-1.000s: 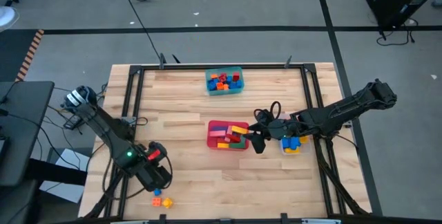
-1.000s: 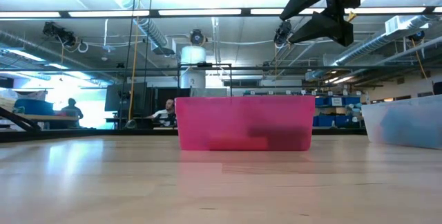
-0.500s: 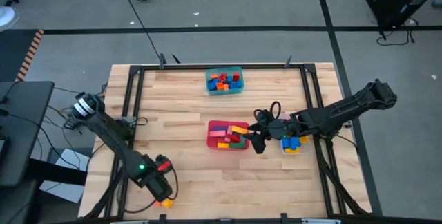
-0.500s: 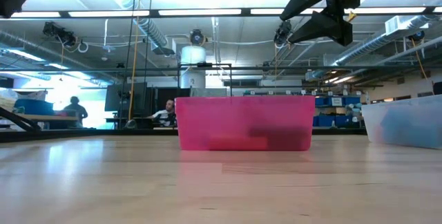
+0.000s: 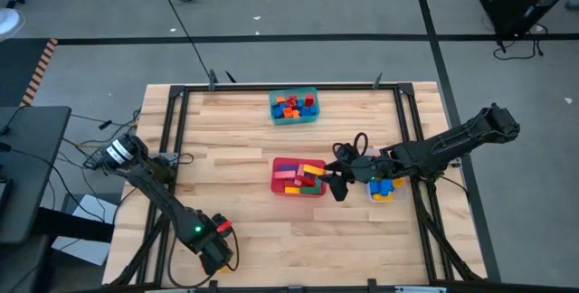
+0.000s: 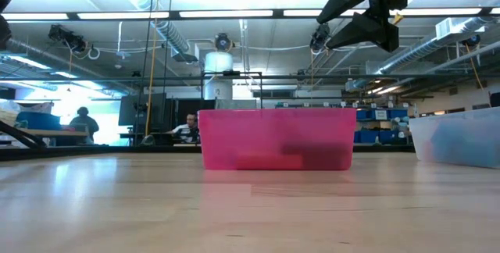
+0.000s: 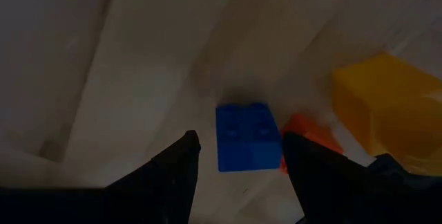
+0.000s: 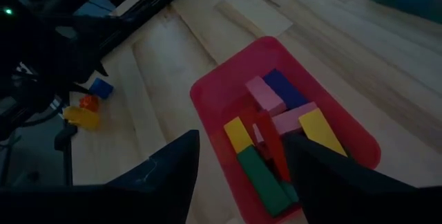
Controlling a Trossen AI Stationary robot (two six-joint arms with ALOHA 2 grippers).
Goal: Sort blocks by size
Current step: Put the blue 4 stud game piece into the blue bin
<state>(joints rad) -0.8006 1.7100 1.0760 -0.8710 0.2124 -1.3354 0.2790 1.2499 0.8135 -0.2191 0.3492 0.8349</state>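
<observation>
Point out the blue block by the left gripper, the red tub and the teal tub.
blue block (image 7: 247,135): left wrist view, its studded top face.
red tub (image 5: 276,182): high view, its left rim.
teal tub (image 5: 293,119): high view, its near rim.

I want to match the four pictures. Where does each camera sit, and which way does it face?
High view: above the table, facing straight down; both arms show, left hand at the near edge, right hand by the red tub.
Low view: at table height, facing level across to the red tub; one arm hangs in from the top.
Left wrist view: on the left arm, facing down at a blue block; its open fingers show.
Right wrist view: on the right arm, facing down into the red tub; its open fingers show.
Shared: both wrist views show the blue block.
</observation>
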